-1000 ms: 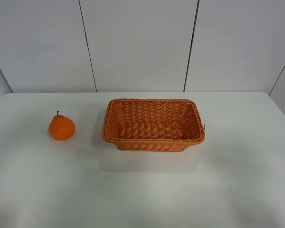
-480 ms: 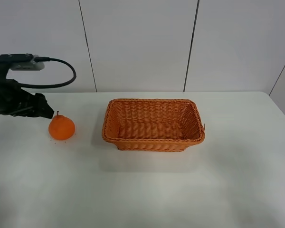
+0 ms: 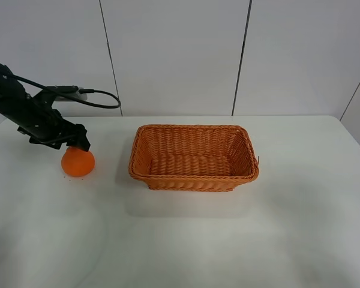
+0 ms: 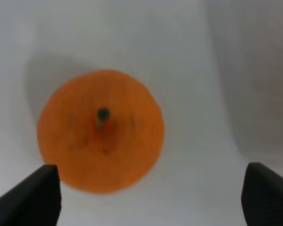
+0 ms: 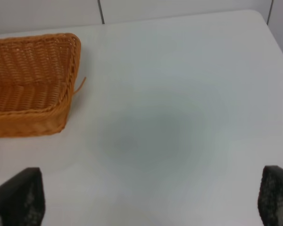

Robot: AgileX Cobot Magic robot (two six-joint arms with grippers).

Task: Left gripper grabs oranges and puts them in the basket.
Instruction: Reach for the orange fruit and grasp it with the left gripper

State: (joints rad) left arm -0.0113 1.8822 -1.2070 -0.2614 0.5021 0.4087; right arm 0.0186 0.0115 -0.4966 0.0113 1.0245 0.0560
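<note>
**Moved in: the left hand [image 3: 78,143] over the orange [image 3: 78,163]**

The left hand has swung in and hangs just above the orange, which sits on the table [image 3: 180,240] left of the basket [image 3: 194,180]. Jaws spread wide, empty. The hand hides the stem from the high camera.

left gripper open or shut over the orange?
Open. In the left wrist view the left gripper has its fingertips spread wider than the orange in front of them.

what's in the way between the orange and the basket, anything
Nothing visible. Only bare table lies between the orange and the basket. The left gripper hangs open directly above the orange, with nothing between them.
</note>
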